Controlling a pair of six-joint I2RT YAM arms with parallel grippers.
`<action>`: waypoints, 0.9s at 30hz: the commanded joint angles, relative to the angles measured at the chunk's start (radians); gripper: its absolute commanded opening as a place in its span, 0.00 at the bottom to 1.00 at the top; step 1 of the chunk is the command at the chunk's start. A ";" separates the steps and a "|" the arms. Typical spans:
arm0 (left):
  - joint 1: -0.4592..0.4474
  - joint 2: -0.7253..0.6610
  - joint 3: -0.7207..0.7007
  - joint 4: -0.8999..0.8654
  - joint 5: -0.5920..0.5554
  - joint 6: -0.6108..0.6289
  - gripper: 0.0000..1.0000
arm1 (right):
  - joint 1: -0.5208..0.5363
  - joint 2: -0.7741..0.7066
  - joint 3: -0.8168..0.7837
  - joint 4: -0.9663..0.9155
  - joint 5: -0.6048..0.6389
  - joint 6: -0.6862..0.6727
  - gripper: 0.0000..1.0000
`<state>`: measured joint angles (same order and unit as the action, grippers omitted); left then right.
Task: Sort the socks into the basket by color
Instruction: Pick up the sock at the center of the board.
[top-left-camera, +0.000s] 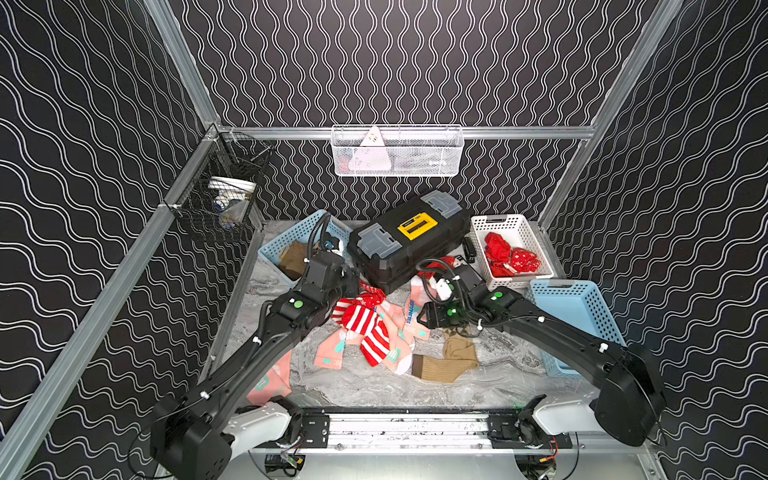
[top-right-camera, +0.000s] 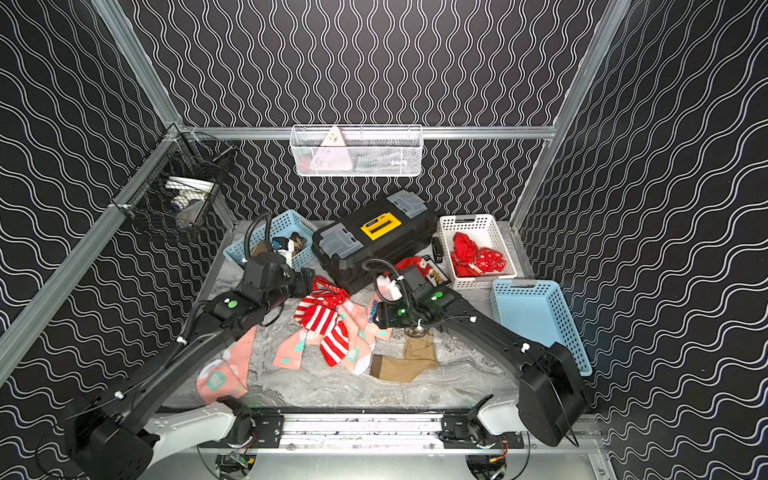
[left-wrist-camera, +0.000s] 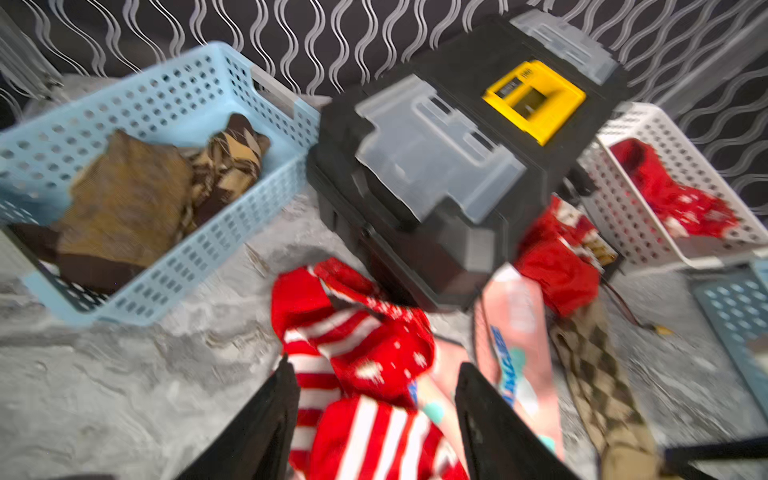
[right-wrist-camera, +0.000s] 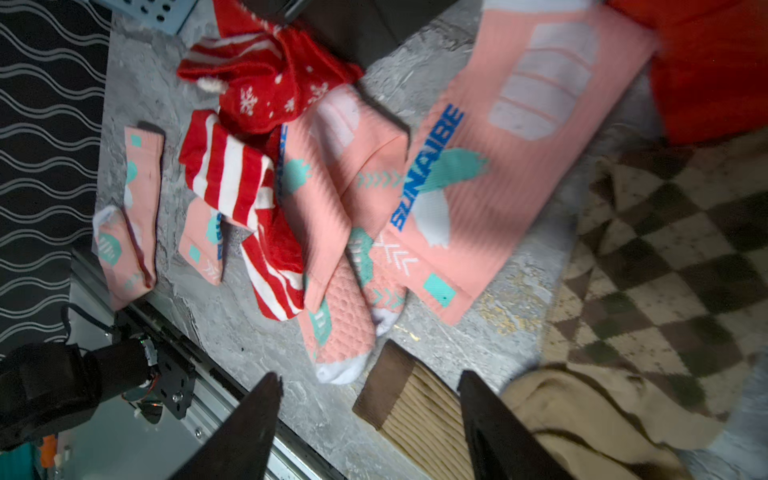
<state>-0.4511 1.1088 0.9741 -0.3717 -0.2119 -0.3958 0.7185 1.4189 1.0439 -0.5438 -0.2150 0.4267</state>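
Grey marbled table (top-left-camera: 374, 390). At the rear stands a black plastic toolbox with yellow latch (top-left-camera: 409, 241), between a light-blue perforated basket (left-wrist-camera: 166, 95) holding brown socks (left-wrist-camera: 124, 199) and a white perforated basket (top-left-camera: 505, 228) holding red socks (top-left-camera: 507, 253). The toolbox front abuts the central heap of socks (top-left-camera: 374, 328). Left fingers (left-wrist-camera: 266, 407) are parted, with the red-white striped sock (left-wrist-camera: 374, 436) lying on the table below them. Right fingers (right-wrist-camera: 257, 415) are parted above the table. The tan ribbed sock (right-wrist-camera: 415, 411) lies just beside their tips, with salmon-pink socks (right-wrist-camera: 478, 174) beyond.
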 joint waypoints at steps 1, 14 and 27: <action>-0.027 -0.056 -0.020 -0.056 -0.044 -0.041 0.65 | 0.064 0.049 0.035 -0.005 0.056 -0.006 0.70; -0.045 -0.270 -0.103 -0.139 -0.070 -0.101 0.64 | 0.283 0.385 0.293 -0.010 0.204 -0.036 0.65; -0.046 -0.345 -0.132 -0.168 -0.041 -0.121 0.64 | 0.288 0.540 0.381 -0.008 0.248 -0.051 0.44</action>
<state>-0.4950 0.7700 0.8444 -0.5476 -0.2806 -0.5007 1.0023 1.9450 1.4117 -0.5369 0.0181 0.3805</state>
